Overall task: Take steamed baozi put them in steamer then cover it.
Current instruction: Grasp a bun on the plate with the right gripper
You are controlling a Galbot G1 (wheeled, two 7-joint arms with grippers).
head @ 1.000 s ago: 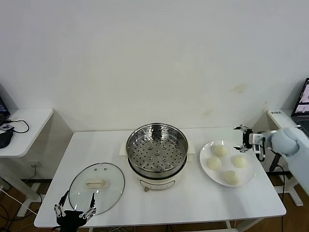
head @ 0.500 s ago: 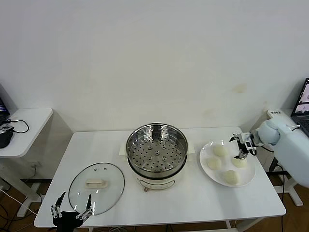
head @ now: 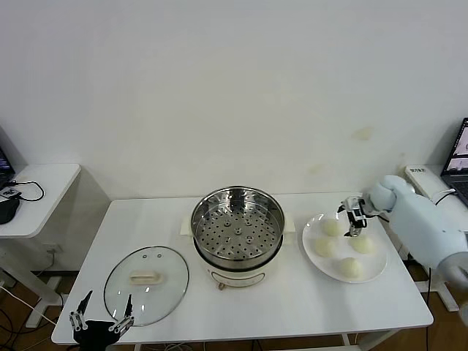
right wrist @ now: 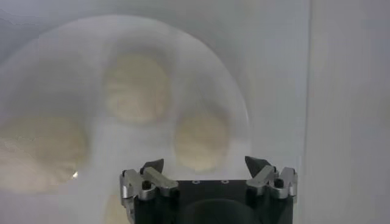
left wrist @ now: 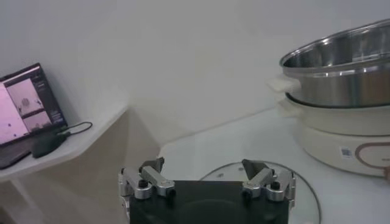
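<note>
Soft dough, by the look of it: four baozi [head: 333, 228] on a plate [head: 313, 257] just right of the steamer [head: 238, 223], probably light, springy and easily dented or torn, so best taken gently across the rounded sides, low enough not to slip off the smooth dome, with no hard squeeze. Steamer standing at mid-counter [head: 278, 307], perforated tray bare, nothing loaded yet. Glass cover [head: 146, 284] lying flat to the steamer's left, likely heavier, slick and breakable, best lifted by the cream handle [head: 144, 277] at its centre. Right pincer [head: 354, 217] spread wide and holding nothing, poised over the plate's far side, right of the steamer, above the bun nearest it; right wrist view looking straight down on the buns between the open jaws. Left pincer [head: 101, 325] likewise spread and empty, at the counter's near edge beside the cover. Against a second ago: right pincer moved in from beyond the plate's outer rim toward the steamer; left pincer shifted slightly left at the counter edge; buns, cover and steamer unmoved.
</note>
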